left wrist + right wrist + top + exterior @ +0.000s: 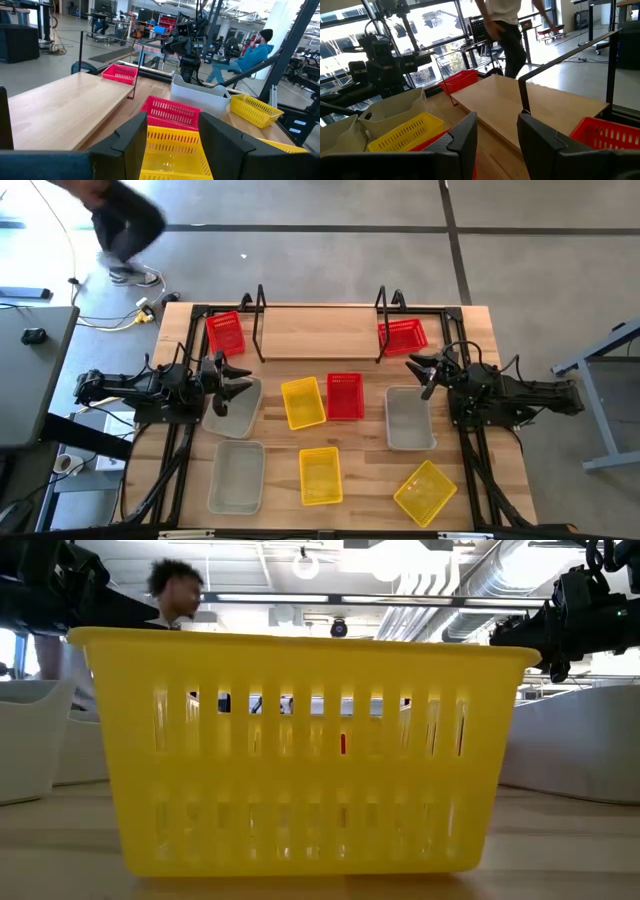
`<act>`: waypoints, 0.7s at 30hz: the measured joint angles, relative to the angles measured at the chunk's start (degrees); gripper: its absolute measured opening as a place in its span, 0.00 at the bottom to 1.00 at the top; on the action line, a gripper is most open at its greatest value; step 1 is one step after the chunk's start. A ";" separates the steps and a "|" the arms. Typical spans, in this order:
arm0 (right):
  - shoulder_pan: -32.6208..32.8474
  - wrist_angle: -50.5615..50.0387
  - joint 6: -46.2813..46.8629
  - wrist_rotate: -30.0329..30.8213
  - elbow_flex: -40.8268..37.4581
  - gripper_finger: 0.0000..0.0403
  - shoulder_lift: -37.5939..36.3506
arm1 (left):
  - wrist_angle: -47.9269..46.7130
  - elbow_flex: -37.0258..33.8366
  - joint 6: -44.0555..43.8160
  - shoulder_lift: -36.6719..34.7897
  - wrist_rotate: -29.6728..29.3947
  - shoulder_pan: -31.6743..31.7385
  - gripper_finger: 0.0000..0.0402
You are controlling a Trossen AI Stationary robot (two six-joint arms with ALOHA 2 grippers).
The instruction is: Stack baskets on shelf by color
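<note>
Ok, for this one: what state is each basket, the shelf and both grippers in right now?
Shelf: board bare, no basket on it.
Red baskets: unstacked, two at the shelf ends, one mid-table.
Yellow baskets: single, upright.
Grey-white baskets: single, upright.
Left gripper: open, empty.
Right gripper: open, empty.
</note>
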 joint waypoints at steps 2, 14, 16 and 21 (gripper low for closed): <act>-0.01 0.00 -0.01 -0.01 -0.01 0.31 -0.01 | -0.01 0.00 0.00 0.00 0.00 0.00 0.42; -0.01 0.00 -0.01 0.01 -0.01 0.31 -0.01 | -0.01 0.00 -0.55 -0.01 0.00 -0.02 0.42; 0.00 0.01 -0.01 0.01 -0.01 0.31 0.01 | -0.01 -0.01 -1.60 0.00 -0.01 -0.02 0.42; 0.00 0.00 0.01 0.00 0.00 0.31 0.01 | -0.02 0.00 -2.01 -0.02 -0.02 -0.02 0.42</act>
